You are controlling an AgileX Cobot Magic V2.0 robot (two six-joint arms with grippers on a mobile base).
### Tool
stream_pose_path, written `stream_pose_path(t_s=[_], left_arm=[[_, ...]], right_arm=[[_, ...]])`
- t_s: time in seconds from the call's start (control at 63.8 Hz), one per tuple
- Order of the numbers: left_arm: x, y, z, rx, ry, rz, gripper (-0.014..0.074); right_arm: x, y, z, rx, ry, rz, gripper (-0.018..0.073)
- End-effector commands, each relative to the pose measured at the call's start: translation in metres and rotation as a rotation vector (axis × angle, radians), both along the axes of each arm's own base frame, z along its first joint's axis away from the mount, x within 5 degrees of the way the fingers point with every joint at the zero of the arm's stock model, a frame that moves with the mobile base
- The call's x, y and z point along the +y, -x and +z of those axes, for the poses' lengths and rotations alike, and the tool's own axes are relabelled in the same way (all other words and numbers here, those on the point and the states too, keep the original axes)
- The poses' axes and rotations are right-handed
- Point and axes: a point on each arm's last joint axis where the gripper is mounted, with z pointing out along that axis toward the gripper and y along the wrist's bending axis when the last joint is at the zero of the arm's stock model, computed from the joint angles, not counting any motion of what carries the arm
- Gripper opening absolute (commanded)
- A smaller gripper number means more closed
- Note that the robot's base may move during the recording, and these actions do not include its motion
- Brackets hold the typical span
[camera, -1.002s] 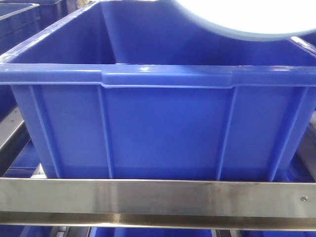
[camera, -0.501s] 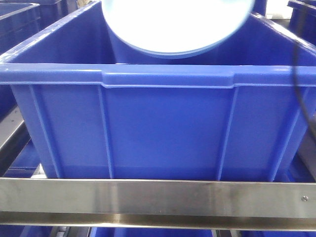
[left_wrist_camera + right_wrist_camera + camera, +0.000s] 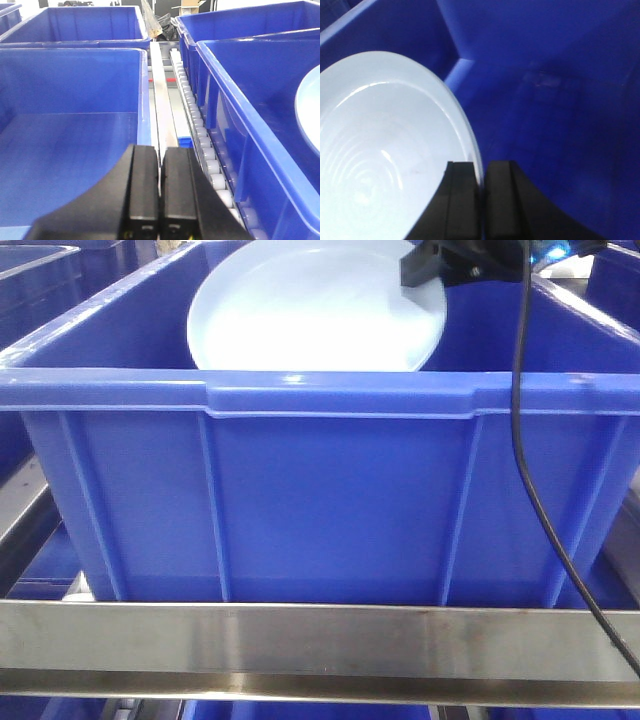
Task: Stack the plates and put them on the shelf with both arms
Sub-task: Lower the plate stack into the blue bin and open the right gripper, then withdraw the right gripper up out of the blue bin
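Right gripper pinches the plate by its rim, the disc tilted inside the blue bin, spreading to the gripper's left. Left gripper, pressed together and empty, waits in front of the gap between the two bins.

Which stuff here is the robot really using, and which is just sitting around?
Using:
- plate, pinched at its rim
- right gripper, holding the plate
- blue bin that the plate hangs inside

Sitting around:
- left gripper, shut on nothing
- neighbouring bin
- roller track
- steel rail
- black cable
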Motion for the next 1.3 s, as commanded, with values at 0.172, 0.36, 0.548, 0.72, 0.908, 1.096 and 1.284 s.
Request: stream_pose_path(t_s=[0.172,0.36,0.548,0.72,0.908,1.096,1.284], left_arm=[[0.001,0.0,0.017,-0.106,0.019,0.015,0.008],[0.001,0.0,0.017,-0.106,0.019,0.015,0.008],[0.001,0.0,0.017,-0.106,0.019,0.015,0.008],[0.001,0.0,0.017,-0.106,0.019,0.015,0.008],[0.001,0.0,0.017,-0.106,0.019,0.015,0.008],[0.001,0.0,0.017,-0.106,0.019,0.015,0.008],[0.001,0.0,0.017,-0.106,0.019,0.015,0.008]], right_arm=[[-0.001,0.001,0.036,-0.176,-0.078,-0.012,0.0353],[-0.001,0.001,0.036,-0.176,-0.078,-0.012,0.0353],[-0.001,0.001,0.036,-0.177,-0.079,-0.012,0.0351],[-0.008,0.009,0.043,-0.186,-0.083,-0.02,0.0276],[-0.024,0.018,0.048,-0.201,-0.085,-0.058,0.0095],[-0.051,0.034,0.05,-0.223,-0.085,-0.128,0.0042],[-0.065,0.067,0.05,-0.253,-0.094,-0.145,0.0042]])
